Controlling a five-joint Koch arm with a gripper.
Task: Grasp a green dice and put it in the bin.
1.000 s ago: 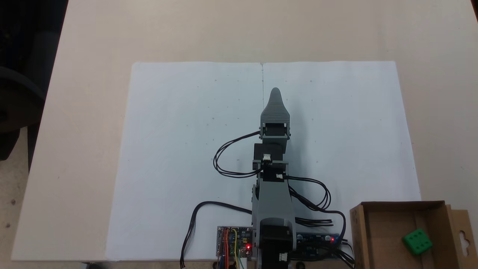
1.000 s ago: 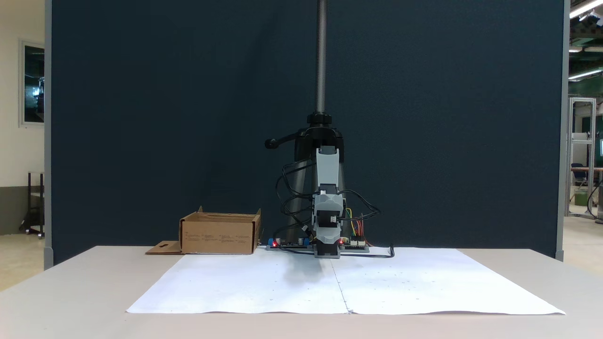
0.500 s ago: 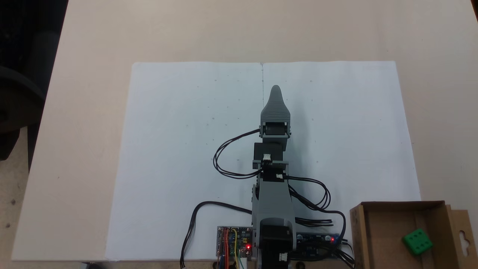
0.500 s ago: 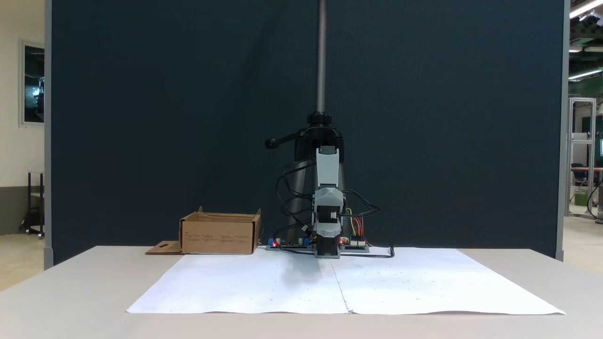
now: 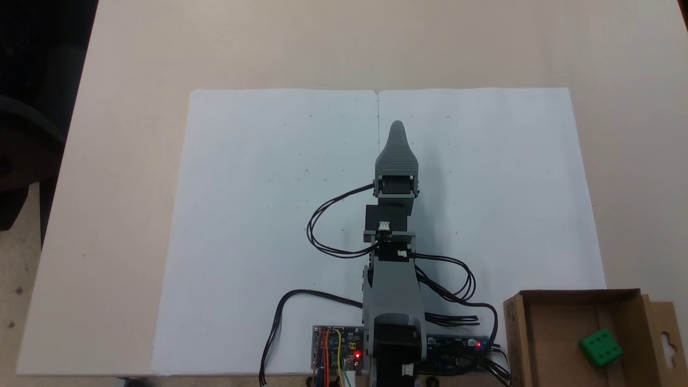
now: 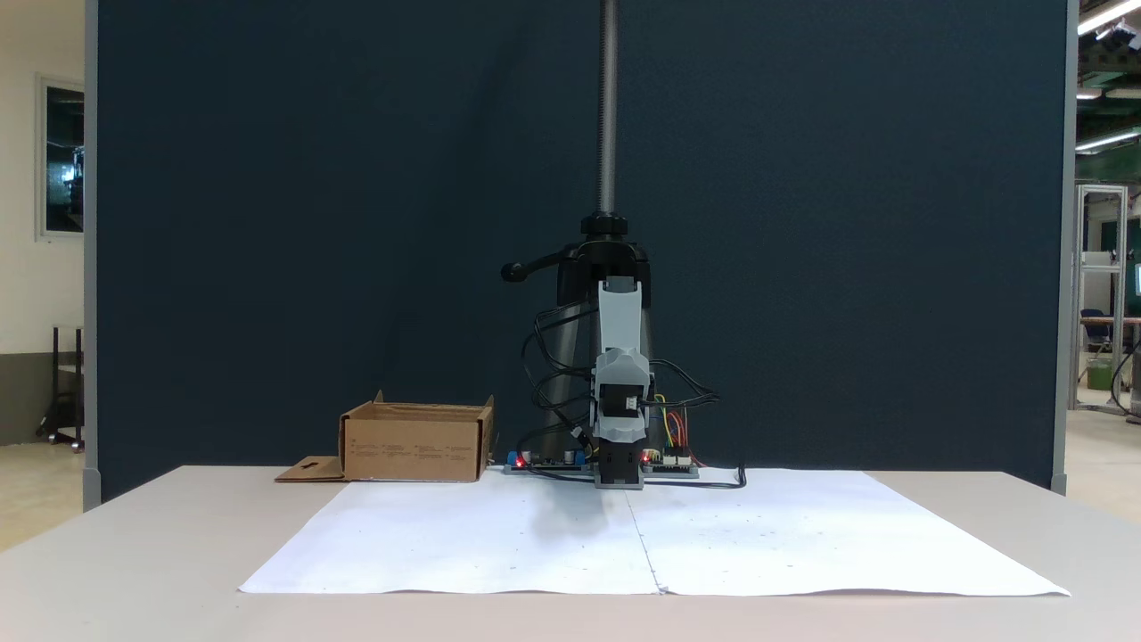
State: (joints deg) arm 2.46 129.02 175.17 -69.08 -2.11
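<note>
Fingers point(image 5: 396, 129) over paper, well apart from green dice point(image 5: 600, 348) in bin point(image 5: 516, 333).

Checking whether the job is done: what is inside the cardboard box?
Seen from above, the green dice lies on the floor of the cardboard box, six-pip face up. From the front, the box wall hides its inside, so the dice is covered there.
</note>
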